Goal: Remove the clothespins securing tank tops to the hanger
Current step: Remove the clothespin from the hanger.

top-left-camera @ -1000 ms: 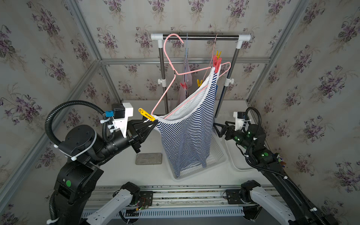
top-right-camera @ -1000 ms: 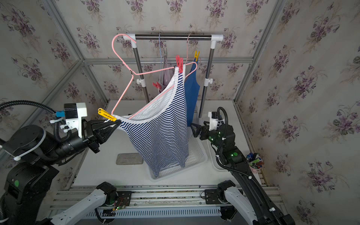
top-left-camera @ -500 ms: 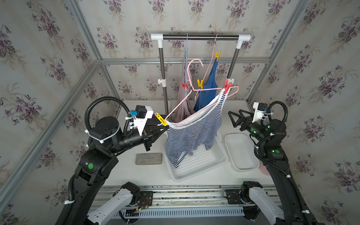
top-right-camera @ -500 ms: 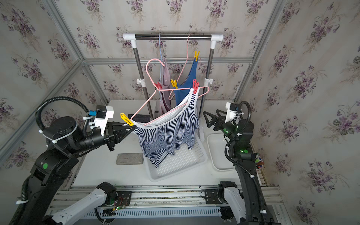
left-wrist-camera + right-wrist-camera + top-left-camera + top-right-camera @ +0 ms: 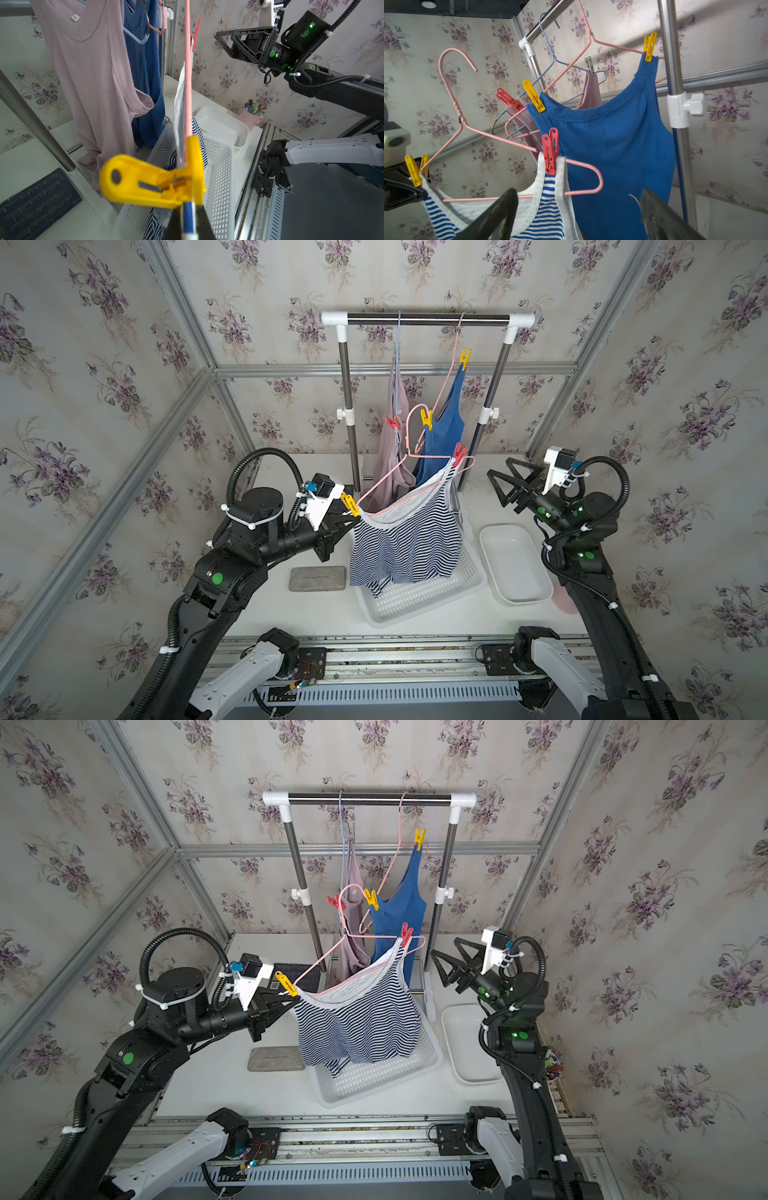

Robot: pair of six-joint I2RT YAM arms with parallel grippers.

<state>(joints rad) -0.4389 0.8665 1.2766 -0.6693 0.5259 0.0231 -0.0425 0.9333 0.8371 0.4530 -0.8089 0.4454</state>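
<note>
Laundry hangs in both top views: three tank tops, a pink-mauve one point(image 5: 388, 472) and a blue one point(image 5: 446, 431) on the rail point(image 5: 428, 319), and the striped tank top point(image 5: 405, 547) on a pink hanger point(image 5: 383, 480) whose hook is off the rail. The left fingers point(image 5: 338, 526) carry that hanger's end just under a yellow clothespin point(image 5: 349, 504), probably to hold it up and steady above the perforated basket point(image 5: 415, 610) while the other arm works. The right fingers point(image 5: 521, 489) stand apart near the red clothespin point(image 5: 458, 454) at the hanger's far end, touching nothing. A plain white tray point(image 5: 515, 572) lies beside the basket on the bench point(image 5: 257, 605), likely meant for freed pins.

Left wrist view: the fingers are closed together on the striped strap, right below the yellow clothespin, which bites both strap and hanger wire.

Right wrist view: the two fingers are spread wide with the red clothespin straight ahead between them, a likely next target. Counted here are six clothespins, all clipped on: three yellow, two red, one grey point(image 5: 589, 64). Two sit on each top. Hangers number three: two pink, one pale blue hanger point(image 5: 553, 56).
</note>
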